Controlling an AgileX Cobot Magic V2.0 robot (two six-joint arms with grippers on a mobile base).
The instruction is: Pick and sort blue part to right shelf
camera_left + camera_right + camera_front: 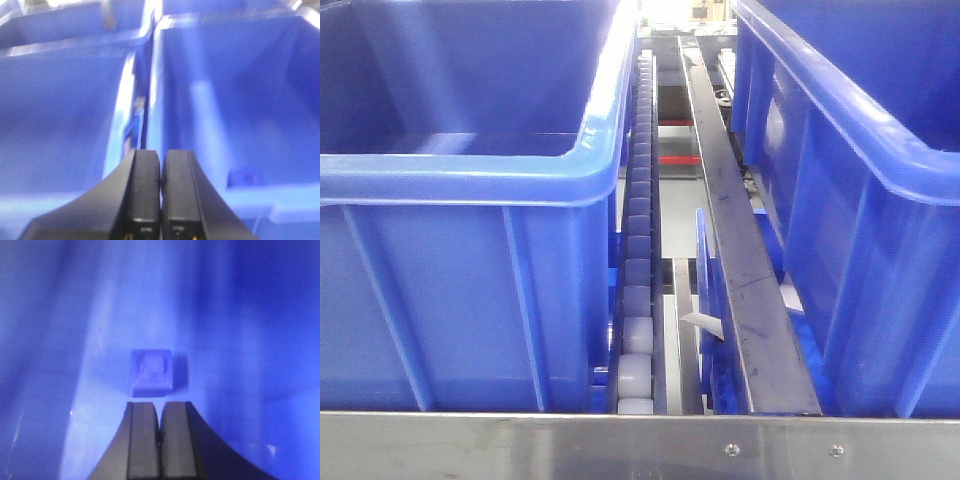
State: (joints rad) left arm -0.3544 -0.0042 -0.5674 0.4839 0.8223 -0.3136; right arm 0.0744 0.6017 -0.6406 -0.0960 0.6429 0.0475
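A small square blue part (151, 372) lies on the blue floor of a bin in the right wrist view, just beyond my right gripper (159, 407). That gripper is shut, its two pads pressed together with nothing between them. My left gripper (160, 156) is shut and empty too, hovering over the gap between two blue bins (60, 125). A small dark blue piece (243, 176) shows blurred on the floor of the right-hand bin (260, 80) in the left wrist view. Neither gripper appears in the front view.
Two large blue bins (470, 170) (860, 150) flank a roller track (638, 230) and a dark metal rail (740, 250) in the front view. A steel edge (640, 445) runs across the bottom. A narrow blue divider (705, 270) stands between track and rail.
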